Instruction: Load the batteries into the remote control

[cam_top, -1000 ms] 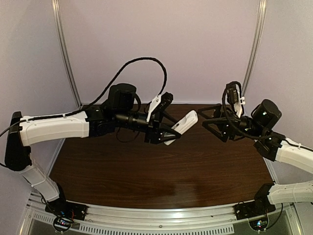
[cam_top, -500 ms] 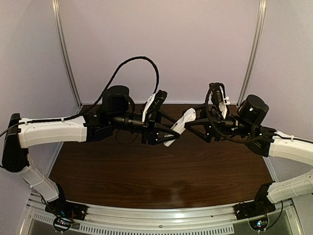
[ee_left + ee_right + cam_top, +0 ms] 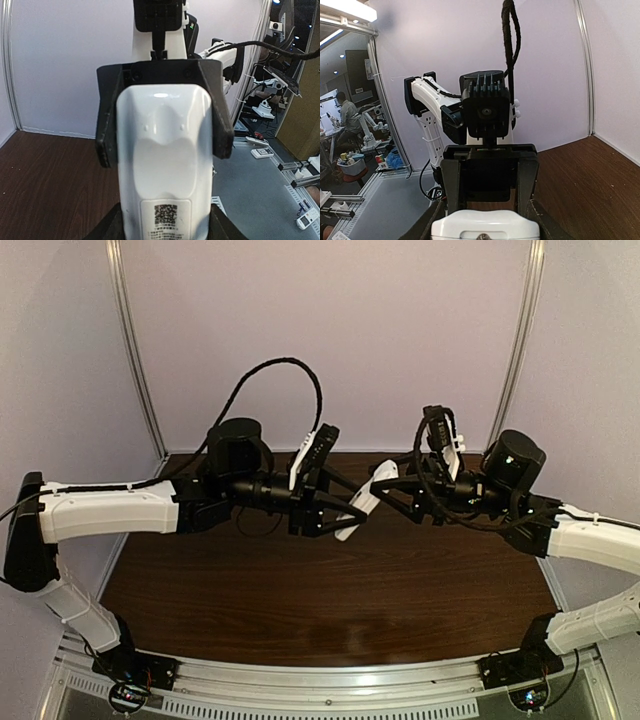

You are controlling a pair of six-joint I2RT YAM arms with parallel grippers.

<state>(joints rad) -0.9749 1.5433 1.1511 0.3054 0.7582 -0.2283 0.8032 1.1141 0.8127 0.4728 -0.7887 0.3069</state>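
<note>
I have the remote control (image 3: 362, 502) up in the air between the two arms, well above the counter (image 3: 330, 605), tilted with its higher end toward the right arm. The left gripper (image 3: 345, 518) has its jaws clamped on the lower end. The right gripper (image 3: 386, 486) has taken the upper end, and in the left wrist view its black jaws look pressed flat against both long edges of the body, so I read it as gripping as well.

I judge the task is nowhere near finished. I can't find the batteries in any view: none on the bare part of the counter, none in either set of jaws. The side of the remote facing my left wrist camera is the back, and it looks whole and closed. I can't make out a cover seam or an open bay there, so I can't say whether the compartment is open. Getting into it and seating both cells is probably all ahead of me.

The remote is glossy white plastic, slim with rounded corners and a shallow moulded hollow across the back, and a QR label (image 3: 166, 214) sits below that. It looks smooth and hard, so it may slip under a light grip. The counter is dark wood grain with a slight sheen.
</note>
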